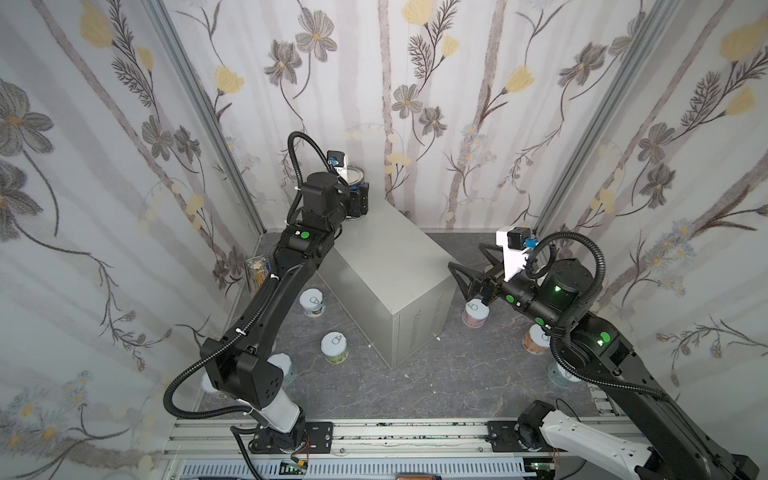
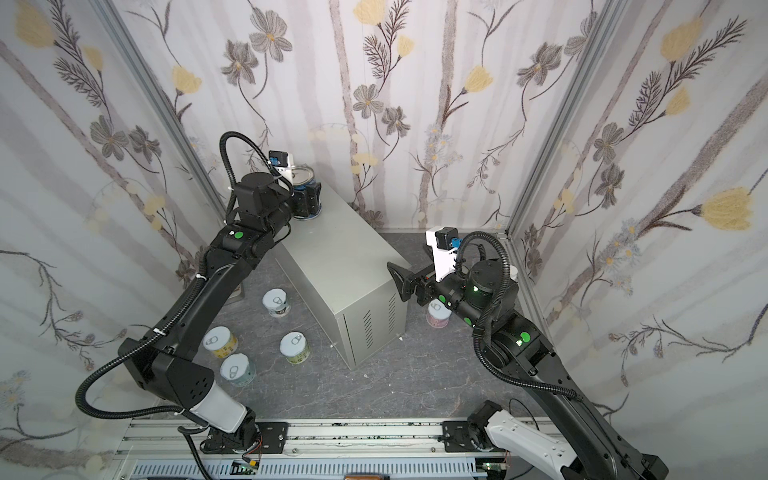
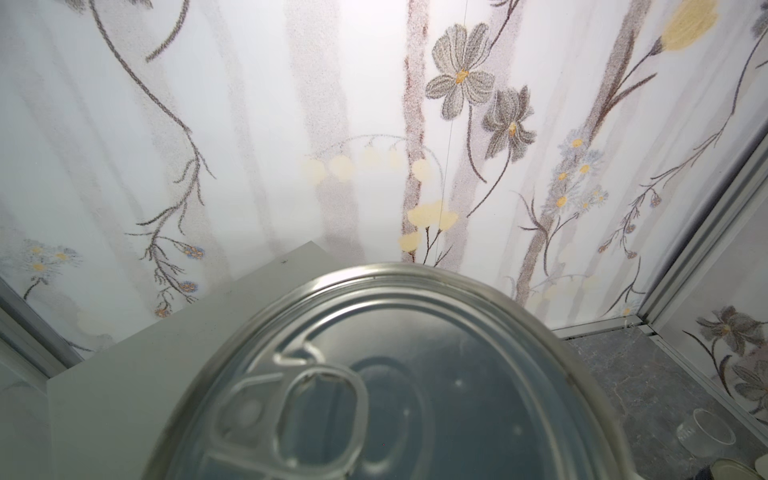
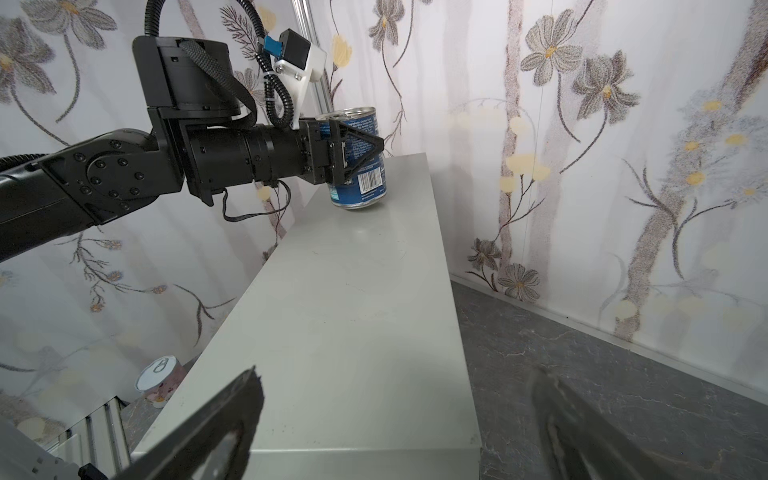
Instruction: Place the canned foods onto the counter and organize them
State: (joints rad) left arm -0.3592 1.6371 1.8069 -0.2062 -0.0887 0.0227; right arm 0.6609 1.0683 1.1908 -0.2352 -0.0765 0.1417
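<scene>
Edges are crowding the tall blue can [image 4: 371, 183]: it is held just above the far corner of the counter [image 4: 345, 332], in the upper middle of the right wrist frame, while plain grey top is stretching open from it toward the near edge. Only that view is showing the label and barcode; the left wrist view is showing just the pull-tab lid, plus a glass cup [image 3: 704, 432] on the floor at lower right. Short cans [image 2: 220, 340] are standing on the floor at lower left in a top view. The left gripper [image 4: 361, 143] is pinching the tall blue can from both sides. The right gripper [image 4: 397, 374] is hovering by the counter's near end, jaws spread wide, holding nothing.
</scene>
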